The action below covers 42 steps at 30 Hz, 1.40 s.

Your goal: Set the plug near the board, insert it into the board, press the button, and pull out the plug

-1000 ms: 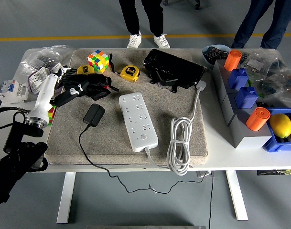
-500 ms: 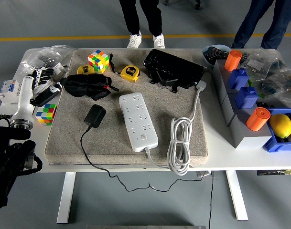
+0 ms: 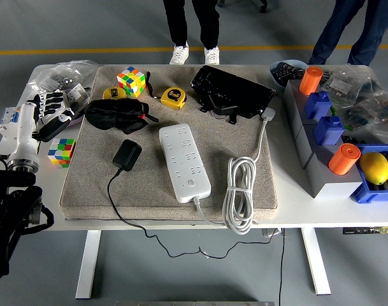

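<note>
Head view: left hand [image 3: 50, 108] at 9 o'clock table [image 3: 181, 220] edge, off mat [image 3: 85, 185], fingers loosely spread, holding nothing. Plug [image 3: 126, 155] on mat at 9 o'clock from board [image 3: 183, 162], apart, open mat between. Board long axis 12-to-6, cable [image 3: 239, 191] leaving at 6.

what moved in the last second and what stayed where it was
The left robot hand drew back leftward, off the black pouch to the table's left edge, uncovering the small cube. It holds nothing. The black plug, white power strip and coiled cable stayed put. The right arm is out of view.
</note>
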{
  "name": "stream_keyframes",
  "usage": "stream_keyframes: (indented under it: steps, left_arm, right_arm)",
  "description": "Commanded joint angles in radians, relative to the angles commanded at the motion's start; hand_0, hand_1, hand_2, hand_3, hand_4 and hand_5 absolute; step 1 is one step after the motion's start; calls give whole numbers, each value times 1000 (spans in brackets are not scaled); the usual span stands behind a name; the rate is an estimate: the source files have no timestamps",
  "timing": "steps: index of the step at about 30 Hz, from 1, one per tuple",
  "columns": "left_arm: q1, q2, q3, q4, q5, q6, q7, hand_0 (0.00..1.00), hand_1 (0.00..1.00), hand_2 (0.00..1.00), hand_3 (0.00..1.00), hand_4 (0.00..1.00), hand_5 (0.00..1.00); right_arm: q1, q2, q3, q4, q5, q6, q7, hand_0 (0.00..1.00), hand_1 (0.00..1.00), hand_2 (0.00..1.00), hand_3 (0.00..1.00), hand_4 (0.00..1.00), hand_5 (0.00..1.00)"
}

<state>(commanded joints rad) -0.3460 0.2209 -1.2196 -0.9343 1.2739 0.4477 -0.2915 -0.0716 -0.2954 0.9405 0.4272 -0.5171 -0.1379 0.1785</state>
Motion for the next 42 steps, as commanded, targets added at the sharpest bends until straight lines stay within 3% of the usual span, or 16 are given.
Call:
stream_keyframes:
  steps: [17,42]
  left_arm:
    - [0,5,0,-11,2,-8,22,631,647,640,623,840,398]
    - [40,3,-31,-25,14,-26,47,630,652,649,621,838,393]
  right_arm:
    - [5,3,1,-3,-4,-6,-9,609,613,566,543,705,222]
    - [-10,22,3,-27,14,-11,-22,607,614,568,543,708,237]
